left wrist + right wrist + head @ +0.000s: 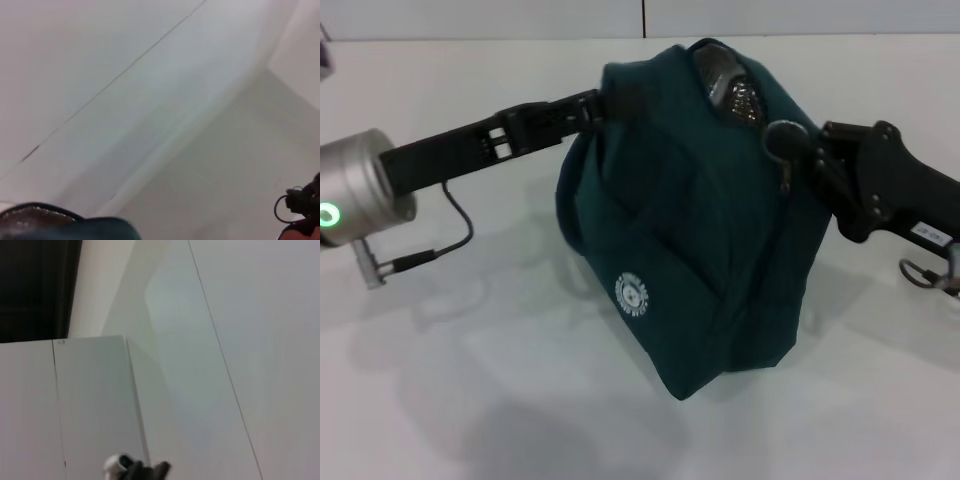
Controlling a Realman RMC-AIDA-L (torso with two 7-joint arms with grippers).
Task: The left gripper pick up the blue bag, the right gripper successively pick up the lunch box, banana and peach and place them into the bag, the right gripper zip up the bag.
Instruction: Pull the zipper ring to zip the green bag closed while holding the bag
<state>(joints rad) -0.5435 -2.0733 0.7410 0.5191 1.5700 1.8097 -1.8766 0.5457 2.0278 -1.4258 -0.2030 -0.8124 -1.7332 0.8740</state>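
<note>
Right gripper (790,145) is clenched on the zipper pull at the bag's (680,260) upper right edge; left gripper (595,105) is open at its upper left corner. Packing looks finished, no lunch box, banana or peach outside. Zipping remains: the top still gapes.

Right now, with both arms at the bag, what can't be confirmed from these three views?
- Bag contents: head view, fabric hides them; only something shiny shows at the top opening.
- Left gripper grip: head view, its tip is lost against the bag.
- Right gripper grip at the zip end: dark on dark, unclear.
- Both wrist views: mostly wall and table, no help.
</note>
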